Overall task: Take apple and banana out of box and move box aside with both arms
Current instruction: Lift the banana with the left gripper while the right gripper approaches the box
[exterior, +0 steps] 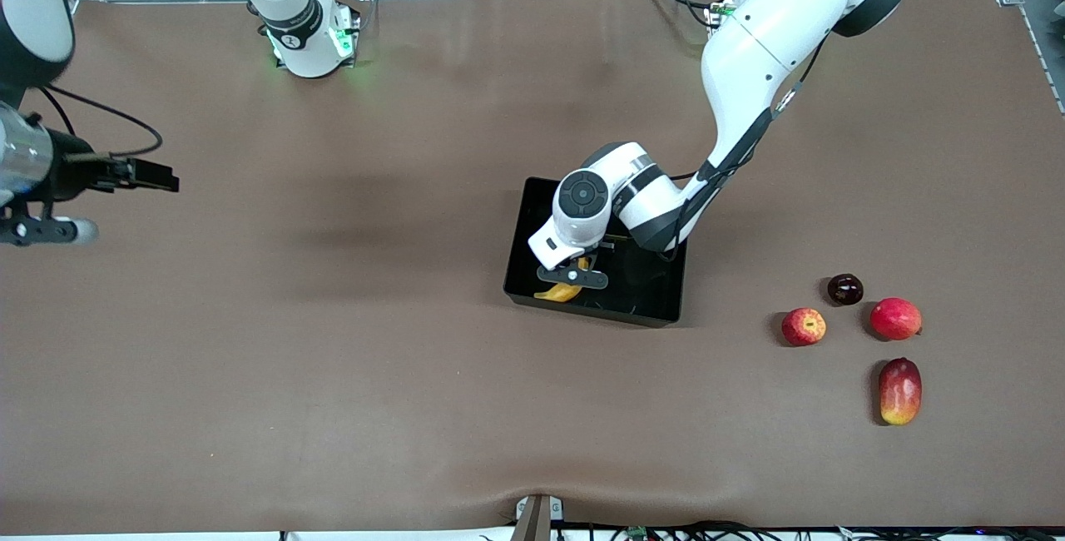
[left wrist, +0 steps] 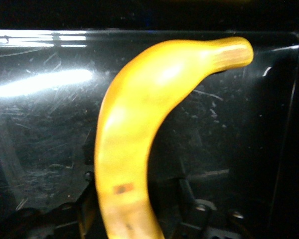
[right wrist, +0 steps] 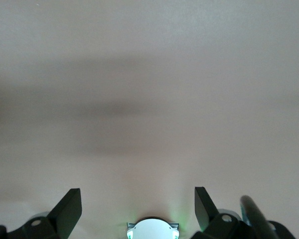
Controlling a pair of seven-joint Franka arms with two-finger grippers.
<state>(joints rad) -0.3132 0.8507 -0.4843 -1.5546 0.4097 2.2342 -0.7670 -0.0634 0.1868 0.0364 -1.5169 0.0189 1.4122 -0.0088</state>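
While the left gripper [exterior: 571, 277] reaches down into the box [exterior: 526, 216] at the centre of the front view, we see its jaws closing on the banana [exterior: 559, 292], whose yellow tip shows just under the gripper near the box's lower wall. From the left wrist view we see the banana [left wrist: 139, 144] curving up across the box's glossy, scratched floor [left wrist: 45, 124]; we cannot tell whether the fruit touches that floor.

At the lower right of the front view we find the apple [exterior: 804, 327] on the brown desk [exterior: 333, 374], well apart from the box. Near it lie a dark round fruit [exterior: 844, 289], a red round fruit [exterior: 895, 318] and, lowest in the frame, a mango [exterior: 899, 391].

At the left edge of the front view the right gripper [exterior: 150, 175] moves over bare desk. In the right wrist view we see its jaws spread wide, with nothing between the fingers [right wrist: 67, 209].
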